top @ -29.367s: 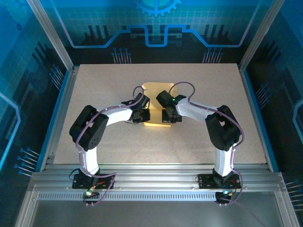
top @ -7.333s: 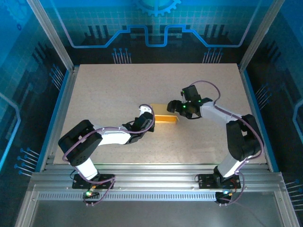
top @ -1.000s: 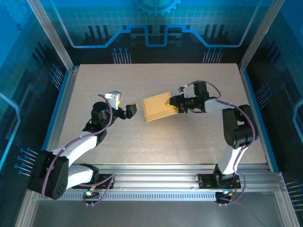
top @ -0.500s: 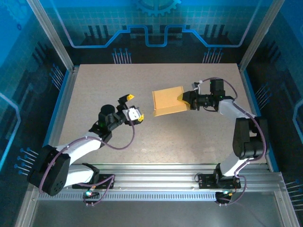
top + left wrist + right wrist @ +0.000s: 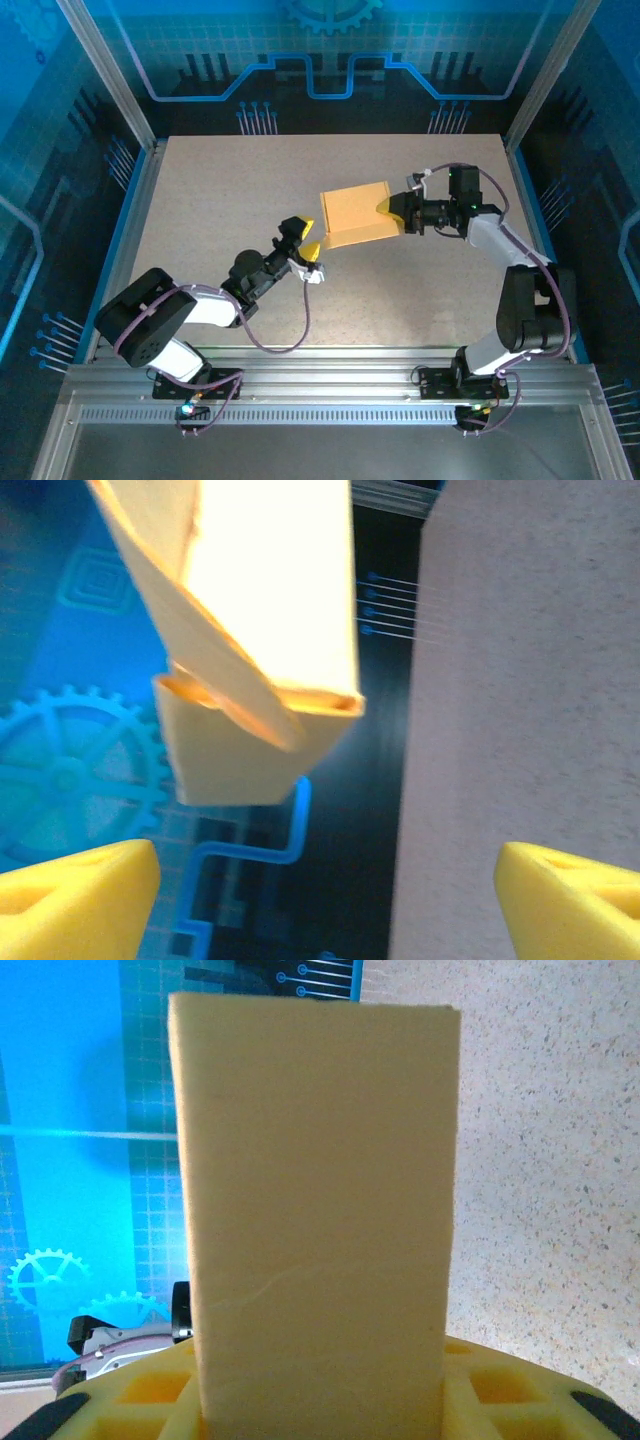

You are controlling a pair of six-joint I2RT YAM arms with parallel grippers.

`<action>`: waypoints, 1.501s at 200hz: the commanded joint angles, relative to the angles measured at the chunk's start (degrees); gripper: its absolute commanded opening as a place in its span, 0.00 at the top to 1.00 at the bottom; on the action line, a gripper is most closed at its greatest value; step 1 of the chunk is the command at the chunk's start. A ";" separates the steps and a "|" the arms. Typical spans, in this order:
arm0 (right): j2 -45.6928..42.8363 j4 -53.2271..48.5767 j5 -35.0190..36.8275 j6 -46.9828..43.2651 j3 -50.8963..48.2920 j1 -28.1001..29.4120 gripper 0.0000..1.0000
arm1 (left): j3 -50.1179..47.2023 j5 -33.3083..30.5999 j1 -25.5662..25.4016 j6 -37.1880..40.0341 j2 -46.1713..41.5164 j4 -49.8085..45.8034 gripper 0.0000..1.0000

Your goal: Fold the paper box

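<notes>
The paper box point(image 5: 353, 213) is a pale tan partly folded carton held out sideways over the middle of the table. My right gripper point(image 5: 397, 212) is shut on its right end. In the right wrist view the paper box point(image 5: 315, 1210) rises as a broad tan panel from between the yellow pads point(image 5: 520, 1392). My left gripper point(image 5: 303, 241) sits just left of and nearer than the box, open and apart from it. In the left wrist view the paper box point(image 5: 255, 630) hangs ahead of the open left gripper point(image 5: 330, 905), showing a loose end flap; nothing lies between the yellow fingertips point(image 5: 75, 900).
The speckled beige table point(image 5: 220, 190) is framed by aluminium rails point(image 5: 330, 375) at the near edge and blue patterned walls point(image 5: 320, 60) on the other sides. Both arm bases stand on the near rail.
The left arm has swung in from the left toward the box's near-left corner, its jaws narrowing slightly. The right gripper carried the box to the right, then held still.
</notes>
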 commanded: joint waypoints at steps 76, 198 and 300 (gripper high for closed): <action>-0.91 -2.57 -1.51 0.23 0.02 4.40 0.59 | 1.21 -1.59 -3.78 5.29 -1.88 5.46 0.22; -2.18 -4.81 -1.37 -0.78 0.69 5.34 0.59 | 1.81 -3.21 -5.30 3.90 -1.24 5.48 0.48; -2.01 -7.43 -0.18 -1.70 1.89 5.34 0.53 | 1.57 -4.00 -5.39 1.64 -1.09 5.49 0.58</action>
